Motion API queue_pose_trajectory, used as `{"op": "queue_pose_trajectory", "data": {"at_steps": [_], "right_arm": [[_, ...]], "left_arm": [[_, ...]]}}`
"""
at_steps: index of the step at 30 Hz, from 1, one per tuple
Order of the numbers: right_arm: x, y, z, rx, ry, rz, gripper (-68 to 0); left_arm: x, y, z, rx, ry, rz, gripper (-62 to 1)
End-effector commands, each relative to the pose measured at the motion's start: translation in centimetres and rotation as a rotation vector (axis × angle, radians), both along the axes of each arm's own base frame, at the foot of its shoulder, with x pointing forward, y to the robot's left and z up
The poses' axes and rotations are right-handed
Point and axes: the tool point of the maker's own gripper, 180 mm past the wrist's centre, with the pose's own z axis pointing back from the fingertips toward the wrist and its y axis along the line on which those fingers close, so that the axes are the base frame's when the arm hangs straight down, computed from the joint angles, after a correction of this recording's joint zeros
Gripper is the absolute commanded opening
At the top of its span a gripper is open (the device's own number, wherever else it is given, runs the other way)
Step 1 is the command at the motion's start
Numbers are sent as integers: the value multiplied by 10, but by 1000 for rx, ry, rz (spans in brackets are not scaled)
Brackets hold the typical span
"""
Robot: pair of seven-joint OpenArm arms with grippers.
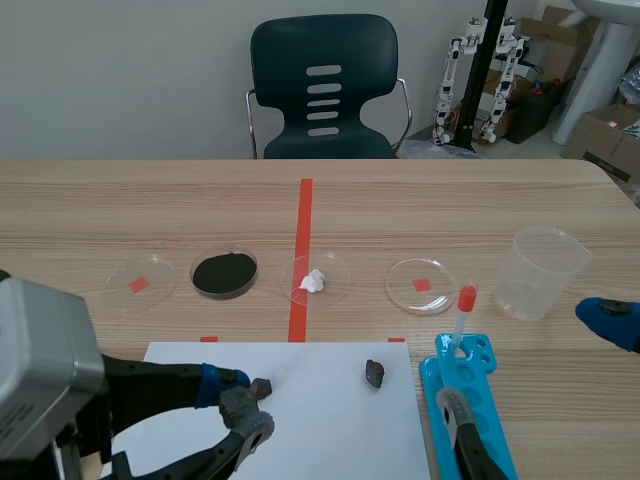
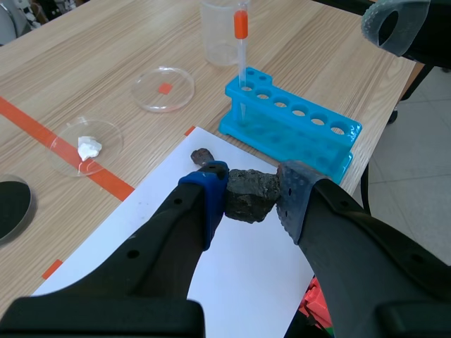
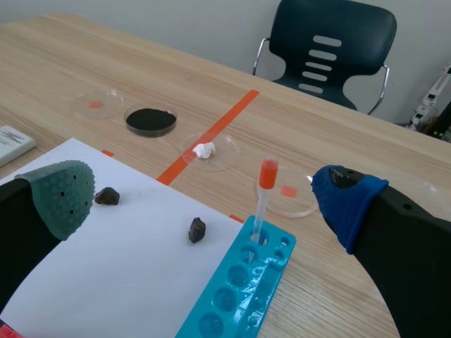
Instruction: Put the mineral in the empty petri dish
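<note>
Left gripper (image 2: 250,191) is clamped on the mineral (image 2: 246,201) with a pad on each side, well above the paper (image 1: 330,430). The rock is actually clear of the sheet. My take: carry it over. Two dishes look empty to me, the far-left dish (image 1: 155,270) and the right dish (image 1: 405,275). The ones between them hold black powder (image 1: 223,273) and a white lump (image 1: 313,281). I'd go for the far-left one, since it's on this arm's side and you skip the rack (image 1: 497,420) and the other rock (image 1: 374,373). The rock is lumpy and the pads only catch part of it, so I'd move slowly or it may twist out. Get low over the middle of the dish before letting go, because those light dishes probably skid or flip if it lands on the rim. Right gripper (image 3: 206,193) sits by the rack, spread wide with nothing in it, so leave it parked.
</note>
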Motion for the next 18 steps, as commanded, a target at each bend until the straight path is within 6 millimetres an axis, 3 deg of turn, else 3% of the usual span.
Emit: {"op": "queue_pose_trajectory", "data": {"at_steps": [1,18], "right_arm": [[1,1,6,11,-18,9,-20],[1,1,6,11,-18,9,-20]], "left_arm": [[3,-1,8,-36,-14,14,-539],[4,-1,8,-32,-19,20,-539]]}}
